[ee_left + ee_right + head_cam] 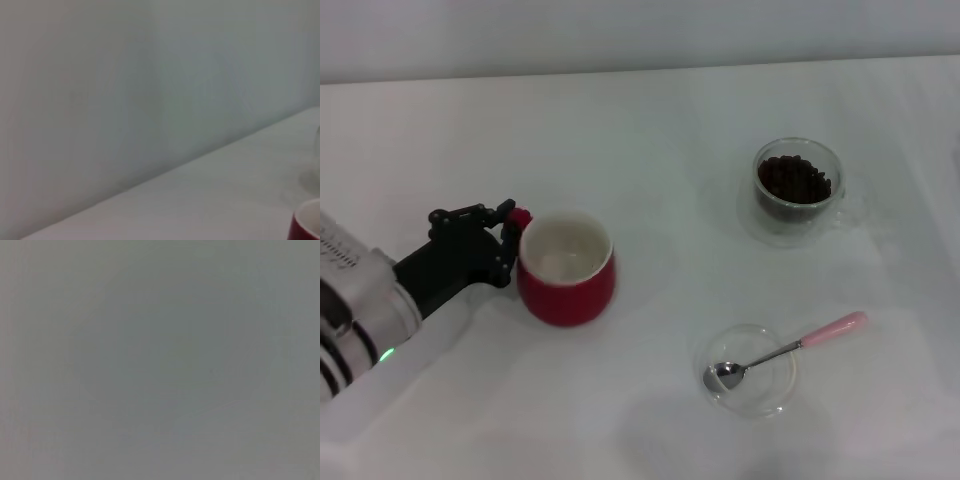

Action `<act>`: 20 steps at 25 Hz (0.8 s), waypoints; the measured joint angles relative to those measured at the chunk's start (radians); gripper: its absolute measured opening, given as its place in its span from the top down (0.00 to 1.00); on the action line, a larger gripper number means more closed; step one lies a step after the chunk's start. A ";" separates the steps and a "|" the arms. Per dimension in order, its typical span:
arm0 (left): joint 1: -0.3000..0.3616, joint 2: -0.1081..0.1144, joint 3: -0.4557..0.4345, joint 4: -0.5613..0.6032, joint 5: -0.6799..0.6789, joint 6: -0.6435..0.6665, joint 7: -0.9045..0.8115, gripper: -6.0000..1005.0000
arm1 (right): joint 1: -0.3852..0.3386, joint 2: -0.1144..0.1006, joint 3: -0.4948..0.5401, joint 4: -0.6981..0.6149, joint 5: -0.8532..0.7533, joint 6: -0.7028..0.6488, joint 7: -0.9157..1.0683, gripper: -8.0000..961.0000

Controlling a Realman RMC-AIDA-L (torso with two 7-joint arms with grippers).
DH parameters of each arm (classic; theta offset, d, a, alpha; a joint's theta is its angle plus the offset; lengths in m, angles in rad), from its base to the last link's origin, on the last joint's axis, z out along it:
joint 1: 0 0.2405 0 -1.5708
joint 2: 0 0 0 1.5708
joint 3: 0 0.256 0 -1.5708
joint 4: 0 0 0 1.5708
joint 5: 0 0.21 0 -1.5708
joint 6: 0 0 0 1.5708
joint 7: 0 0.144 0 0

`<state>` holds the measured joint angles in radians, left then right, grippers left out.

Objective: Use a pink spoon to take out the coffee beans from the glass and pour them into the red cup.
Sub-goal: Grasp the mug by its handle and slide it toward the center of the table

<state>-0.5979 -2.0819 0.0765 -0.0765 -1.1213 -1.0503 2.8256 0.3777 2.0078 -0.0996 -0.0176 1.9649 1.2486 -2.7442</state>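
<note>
The red cup [566, 272] stands left of centre on the white table, its white inside empty. My left gripper [510, 238] is at the cup's left side, shut on its small loop handle [521, 216]. The cup's rim also shows in the left wrist view [306, 225]. The glass [797, 190] with the coffee beans [793, 180] stands at the back right. The pink spoon [790, 348] lies at the front right, its metal bowl in a shallow clear dish [752, 370] and its pink handle pointing right. My right gripper is out of view.
The white table [650, 150] runs back to a pale wall [620, 30]. The right wrist view shows only a plain grey surface. The left arm's white body [355, 310] lies along the front left.
</note>
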 joint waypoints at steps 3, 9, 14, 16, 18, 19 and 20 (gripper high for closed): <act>-0.027 -0.001 0.000 -0.003 0.011 0.034 0.000 0.84 | 0.002 0.000 0.000 0.002 0.000 0.001 0.000 0.39; -0.071 -0.003 0.000 -0.014 0.034 0.042 0.000 0.84 | 0.003 0.001 0.002 0.006 0.000 0.002 0.000 0.39; -0.108 -0.004 0.000 -0.033 0.071 0.068 -0.001 0.83 | 0.003 0.002 0.004 0.014 0.002 0.002 0.000 0.39; -0.121 -0.004 0.000 -0.044 0.086 0.088 -0.001 0.83 | 0.003 0.002 0.006 0.015 0.002 0.002 0.000 0.39; -0.130 -0.004 0.000 -0.051 0.099 0.108 -0.001 0.83 | 0.002 0.002 0.007 0.015 0.003 0.002 0.000 0.39; -0.134 -0.004 0.000 -0.054 0.103 0.114 -0.001 0.83 | 0.001 0.002 0.007 0.016 0.003 0.002 0.000 0.39; -0.137 -0.004 -0.001 -0.060 0.109 0.121 -0.001 0.83 | 0.000 0.002 0.007 0.016 0.003 0.002 0.000 0.39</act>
<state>-0.7350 -2.0859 0.0759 -0.1367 -1.0118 -0.9296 2.8249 0.3777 2.0094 -0.0922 -0.0020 1.9684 1.2503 -2.7442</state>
